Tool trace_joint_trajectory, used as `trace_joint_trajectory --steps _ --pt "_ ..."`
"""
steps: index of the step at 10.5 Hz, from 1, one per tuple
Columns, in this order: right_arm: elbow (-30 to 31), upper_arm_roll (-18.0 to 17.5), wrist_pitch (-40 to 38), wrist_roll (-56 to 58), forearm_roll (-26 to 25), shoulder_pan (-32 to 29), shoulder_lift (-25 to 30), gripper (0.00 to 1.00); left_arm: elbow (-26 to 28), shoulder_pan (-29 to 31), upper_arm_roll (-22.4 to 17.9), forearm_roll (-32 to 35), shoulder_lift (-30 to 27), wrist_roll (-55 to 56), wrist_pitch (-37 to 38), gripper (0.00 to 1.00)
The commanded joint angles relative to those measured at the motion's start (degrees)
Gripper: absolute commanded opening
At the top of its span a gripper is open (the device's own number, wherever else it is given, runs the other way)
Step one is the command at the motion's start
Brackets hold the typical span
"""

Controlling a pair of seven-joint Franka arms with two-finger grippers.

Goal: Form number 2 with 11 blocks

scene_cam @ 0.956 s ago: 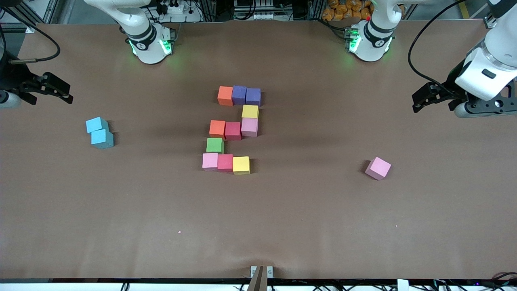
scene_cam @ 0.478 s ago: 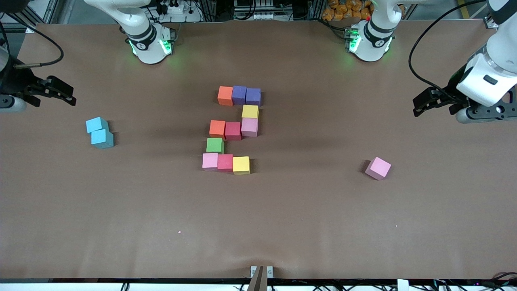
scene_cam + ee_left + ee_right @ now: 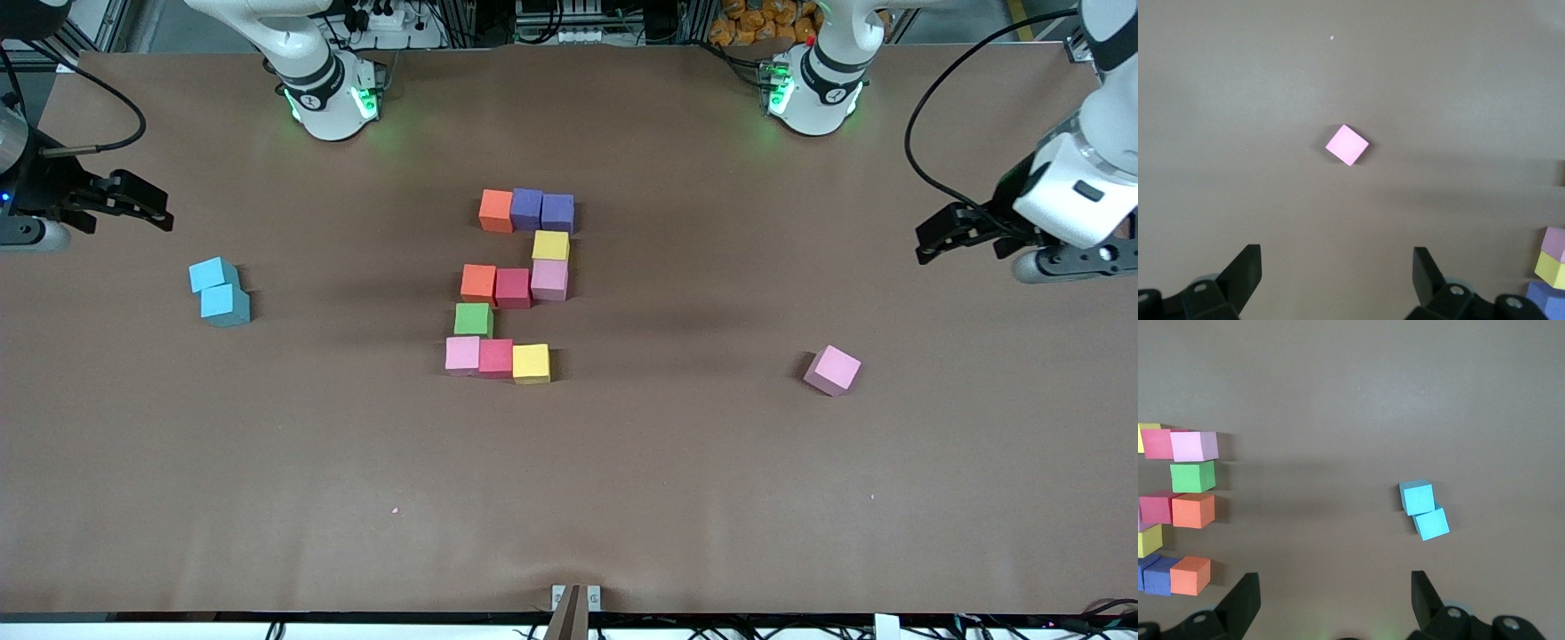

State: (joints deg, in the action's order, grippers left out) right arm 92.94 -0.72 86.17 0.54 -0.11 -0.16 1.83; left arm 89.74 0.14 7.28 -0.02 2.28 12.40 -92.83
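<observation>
text: none legible | labels: none on the blocks (image 3: pixel 514 284) | brands: none readable on either arm | signs: none on the table (image 3: pixel 676 462)

2 orange blocks (image 3: pixel 495 211), 2 purple, 2 yellow, 2 red, 3 pink, 1 green, 2 light-blue cubes (image 3: pixel 219 292).

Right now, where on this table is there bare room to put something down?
Bare brown table spreads nearer the camera than the multicoloured foam-cube digit; also between it and the lone pink cube, and between it and the two light-blue cubes. The digit is crowded.
</observation>
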Motion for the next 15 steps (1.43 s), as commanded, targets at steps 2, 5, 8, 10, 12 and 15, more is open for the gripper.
trace_joint_trajectory --steps 2,5,8,10,12,15 --pt "-0.57 0.10 -1.01 -0.37 -0.07 -0.10 0.19 1.00 -1.41 1.09 0.36 -0.86 -0.86 -1.32 2.21 1.00" --pt "-0.57 0.10 -1.01 -0.37 -0.07 -0.19 0.19 1.00 -1.41 1.09 0.72 -0.85 -0.96 -1.23 2.30 1.00" --pt "-0.57 0.10 -0.92 -0.37 -0.07 -0.37 0.10 1.00 -1.32 0.83 0.89 -0.77 -0.87 -2.37 2.56 1.00" --pt "-0.57 0.10 -0.74 -0.37 -0.07 -0.37 0.10 1.00 -1.24 0.47 0.98 -0.77 -0.96 -2.90 3.53 1.00" --pt "-0.57 0.10 -0.74 -0.37 -0.07 -0.37 0.10 1.00 -1.32 0.65 1.68 -0.77 -0.96 -2.90 4.06 1.00" --pt "-0.57 0.19 -0.74 -0.37 -0.07 -0.37 0.10 1.00 -1.32 0.74 1.77 -0.77 -1.05 -2.82 4.06 1.00"
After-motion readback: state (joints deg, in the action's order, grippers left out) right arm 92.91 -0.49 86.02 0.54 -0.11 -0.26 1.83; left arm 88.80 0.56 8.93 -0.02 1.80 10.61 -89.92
